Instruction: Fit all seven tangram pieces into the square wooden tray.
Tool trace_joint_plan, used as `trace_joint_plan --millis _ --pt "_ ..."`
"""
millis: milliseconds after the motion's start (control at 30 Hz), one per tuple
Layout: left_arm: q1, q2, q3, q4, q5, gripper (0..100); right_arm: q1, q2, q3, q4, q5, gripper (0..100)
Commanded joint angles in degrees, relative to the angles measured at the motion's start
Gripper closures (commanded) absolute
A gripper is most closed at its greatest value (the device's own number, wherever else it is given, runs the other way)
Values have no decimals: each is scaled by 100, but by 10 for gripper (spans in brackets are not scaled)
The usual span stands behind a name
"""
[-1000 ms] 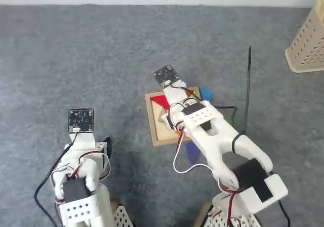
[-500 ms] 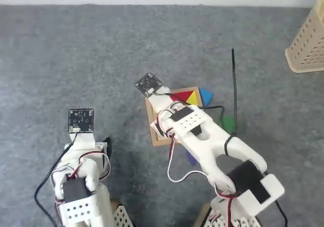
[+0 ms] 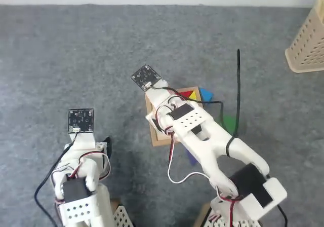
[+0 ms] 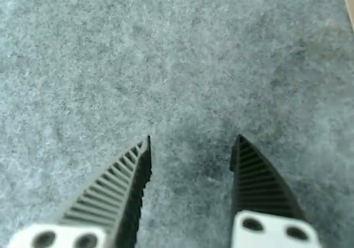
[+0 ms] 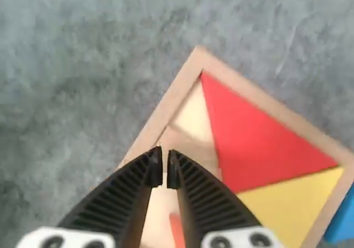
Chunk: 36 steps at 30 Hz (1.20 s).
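Right tool (image 5: 162, 168) hangs over the square wooden tray (image 5: 166, 107), just inside one corner. Its jaws are drawn together to a hairline gap, with nothing visibly held. Below the tips is bare tray floor. The red triangle (image 5: 249, 143) lies beside that patch, with the yellow triangle (image 5: 290, 198) set against it, both already seated. An orange sliver (image 5: 176, 232) shows under the tool; shape not clear. Loose pieces lie on the counter (image 3: 76, 49) beyond the tray, on the side away from the left arm: a blue piece (image 3: 205, 93) just outside the rim, a green piece (image 3: 228, 121) near the cable (image 3: 238, 85), and a dark blue piece (image 3: 190, 157) peeking from under the right forearm. Judgement: the right arm is much the nearer to all of them, and its own forearm covers part of the tray. Left tool (image 4: 191, 148) has jaws spread apart, empty over bare counter, well apart from the tray. A slatted basket (image 3: 308, 39) stands at the far corner, not in the way.
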Motion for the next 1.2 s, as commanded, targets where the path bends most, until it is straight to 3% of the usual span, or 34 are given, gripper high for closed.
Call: trace_joint_plan --millis 0,833,1167 --pt "-26 -88 -22 18 53 775 57 242 -343 -338 70 975" --pt "-26 -88 -22 18 53 775 655 470 -369 716 44 993" --pt "-26 -88 -22 18 53 775 145 479 -475 593 53 993"
